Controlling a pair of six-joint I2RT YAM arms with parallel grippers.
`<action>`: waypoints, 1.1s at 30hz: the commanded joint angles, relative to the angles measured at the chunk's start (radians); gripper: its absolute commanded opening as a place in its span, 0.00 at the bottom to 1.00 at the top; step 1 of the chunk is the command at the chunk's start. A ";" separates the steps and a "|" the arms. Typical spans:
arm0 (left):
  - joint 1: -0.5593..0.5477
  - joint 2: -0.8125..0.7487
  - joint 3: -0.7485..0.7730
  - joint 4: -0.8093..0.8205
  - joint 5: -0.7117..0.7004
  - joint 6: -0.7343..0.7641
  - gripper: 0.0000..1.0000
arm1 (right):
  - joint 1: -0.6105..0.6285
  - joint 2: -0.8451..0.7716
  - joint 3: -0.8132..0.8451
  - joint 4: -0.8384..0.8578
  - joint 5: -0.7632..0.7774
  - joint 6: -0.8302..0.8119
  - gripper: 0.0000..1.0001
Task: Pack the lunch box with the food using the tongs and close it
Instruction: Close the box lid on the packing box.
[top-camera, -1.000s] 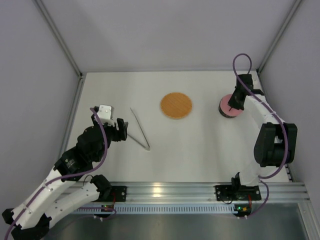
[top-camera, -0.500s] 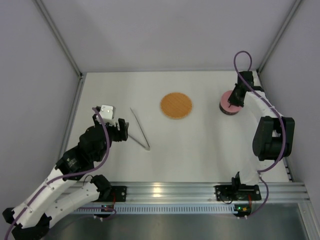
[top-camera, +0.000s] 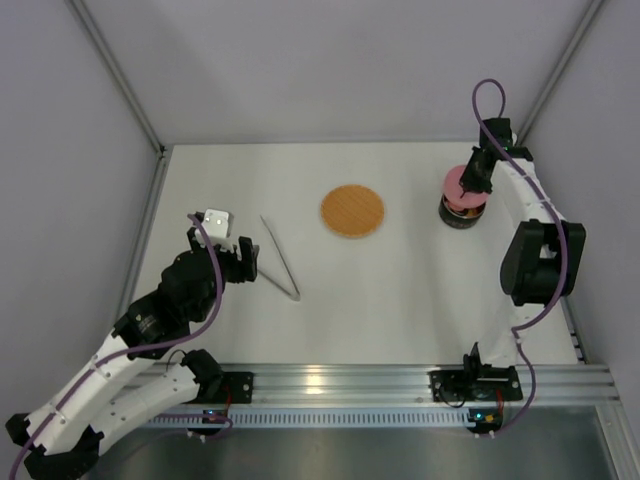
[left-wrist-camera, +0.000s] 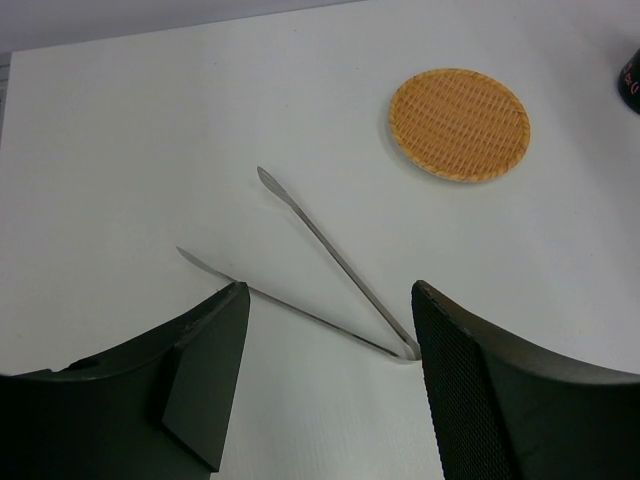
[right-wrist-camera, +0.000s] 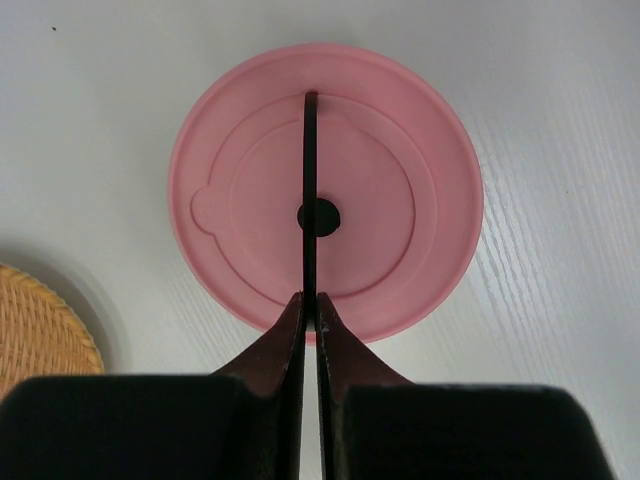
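left gripper (left-wrist-camera: 328, 295) is spread wide and hovers over the tongs (left-wrist-camera: 320, 240) at 9 o'clock of the table (top-camera: 400, 300); i'd say it's lined up to grab near the joint. tongs are a thin silver v lying flat, tips toward 11. woven mat (left-wrist-camera: 459, 124) sits toward 12. right gripper (right-wrist-camera: 309, 300) is pressed together, pinching the pink lid (right-wrist-camera: 400, 190) above the lunch box (top-camera: 461, 214) at 2 o'clock, probably to open it for packing. contents unclear.

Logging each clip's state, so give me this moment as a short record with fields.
left pincer: open, high over the tongs' joined end, not gripping
tongs: lying flat, untouched
right pincer: shut on lid
lid: pink, held off the box
box: uncovered, far right
mat: centre, nothing on it
food: cannot tell
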 joint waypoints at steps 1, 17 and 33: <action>-0.001 0.002 0.001 0.045 0.003 0.002 0.71 | -0.018 0.041 0.106 -0.076 -0.004 -0.034 0.01; -0.001 0.008 0.001 0.043 0.007 0.001 0.72 | -0.019 0.058 0.014 -0.056 -0.032 -0.046 0.01; 0.001 0.002 -0.001 0.042 0.001 -0.001 0.72 | -0.022 -0.011 -0.054 -0.047 -0.059 -0.064 0.02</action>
